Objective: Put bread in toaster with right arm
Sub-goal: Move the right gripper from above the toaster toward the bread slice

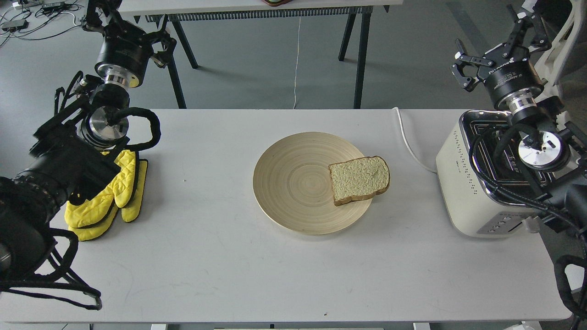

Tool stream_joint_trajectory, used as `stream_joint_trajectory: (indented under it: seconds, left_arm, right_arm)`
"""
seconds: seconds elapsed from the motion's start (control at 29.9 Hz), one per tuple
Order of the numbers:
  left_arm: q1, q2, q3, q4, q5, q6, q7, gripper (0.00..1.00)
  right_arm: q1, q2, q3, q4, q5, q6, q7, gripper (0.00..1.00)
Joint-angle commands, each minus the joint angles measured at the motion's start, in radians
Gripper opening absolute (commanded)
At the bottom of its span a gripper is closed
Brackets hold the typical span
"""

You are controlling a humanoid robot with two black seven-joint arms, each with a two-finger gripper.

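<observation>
The bread slice is seen lying on the wooden plate's right edge (overhanging slightly). The right gripper, fingers spread and empty, is held above the toaster.

White lettering is showing on the right arm's wrist housing, but it's too small and skewed to read reliably. A small dark mark is sitting on the toaster side, also illegible.
</observation>
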Motion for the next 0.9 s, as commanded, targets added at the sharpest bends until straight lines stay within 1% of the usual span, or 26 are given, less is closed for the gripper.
stream_joint_trajectory:
  seconds: [0.0,0.23,0.3,0.37,0.47,0.54,0.7,0.77,0.87]
  left_arm:
    - [0.0,0.0,0.003,0.0,0.001,0.0,-0.001,1.0]
    - [0.0,0.006,-0.002,0.0,-0.002,0.0,-0.001,1.0]
    - [0.0,0.004,-0.002,0.0,-0.002,0.0,-0.001,1.0]
    - [0.0,0.003,-0.002,0.0,-0.002,0.0,-0.001,1.0]
    - [0.0,0.001,0.0,0.0,-0.002,0.0,-0.001,1.0]
    - [0.0,0.001,0.0,0.0,-0.002,0.0,-0.001,1.0]
    - [0.0,0.0,0.0,0.0,-0.002,0.0,-0.001,1.0]
    - [0.0,0.0,0.0,0.0,-0.002,0.0,-0.001,1.0]
    - [0.0,0.0,0.0,0.0,-0.002,0.0,-0.001,1.0]
  right_arm:
    - [0.001,-0.001,-0.001,0.002,-0.001,-0.003,0.0,1.0]
    - [0.012,-0.015,-0.007,0.046,-0.011,-0.013,-0.001,1.0]
    - [0.021,-0.016,-0.033,0.055,-0.021,-0.033,-0.001,1.0]
    - [0.05,-0.047,-0.083,0.08,-0.056,-0.064,-0.006,1.0]
    - [0.116,-0.125,-0.181,0.123,-0.127,-0.102,-0.033,1.0]
    - [0.165,-0.154,-0.247,0.138,-0.167,-0.118,-0.035,1.0]
    - [0.254,-0.202,-0.398,0.144,-0.289,-0.125,-0.047,0.99]
    - [0.271,-0.216,-0.442,0.17,-0.345,-0.127,-0.059,0.99]
    - [0.274,-0.242,-0.487,0.228,-0.467,-0.154,-0.061,0.99]
